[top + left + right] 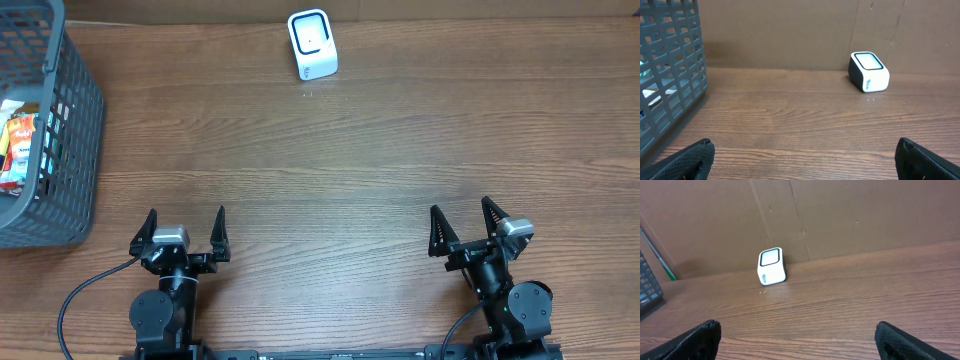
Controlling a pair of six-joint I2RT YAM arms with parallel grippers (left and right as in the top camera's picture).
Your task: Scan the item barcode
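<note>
Overhead view: at the near edge, left gripper (186, 213) and right gripper (460, 205), black with tapered fingers, both spread wide and holding nothing. Wood-grain table (350, 150) beyond. Far left, grey plastic lattice basket (70, 120) containing colourful packets (20, 150). Far centre, boxy white scanner (312, 44) with rounded corners and a dark-framed window
</note>
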